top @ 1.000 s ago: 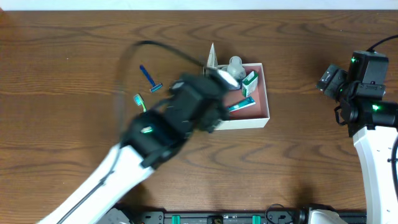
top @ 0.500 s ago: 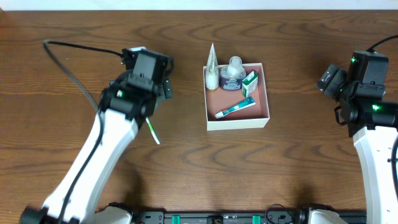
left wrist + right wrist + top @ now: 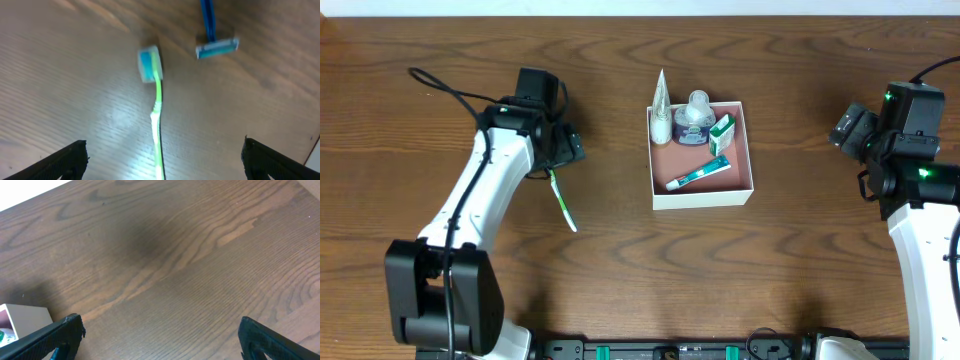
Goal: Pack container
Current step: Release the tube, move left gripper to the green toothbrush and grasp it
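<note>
The container (image 3: pixel 705 197) is a square white-walled box with a pink inside at the table's centre. It holds a white cone-shaped tube (image 3: pixel 662 105), a clear round bottle (image 3: pixel 693 116), a small green and white box (image 3: pixel 722 132) and a teal toothpaste tube (image 3: pixel 698 175). A green toothbrush (image 3: pixel 563 202) lies on the table left of the container. In the left wrist view the toothbrush (image 3: pixel 157 107) lies beside a blue razor (image 3: pixel 215 46). My left gripper (image 3: pixel 563 152) is open and empty above the toothbrush, which lies between its fingers (image 3: pixel 165 160). My right gripper (image 3: pixel 855 130) is open and empty at the far right (image 3: pixel 160 335).
The dark wood table (image 3: pixel 800 270) carries everything. The container's corner (image 3: pixel 25 316) shows at the left edge of the right wrist view. The left arm's black cable (image 3: pixel 450 85) loops over the table's left part.
My left arm has swung left from over the container to above the toothbrush and razor. The right arm has not moved.
</note>
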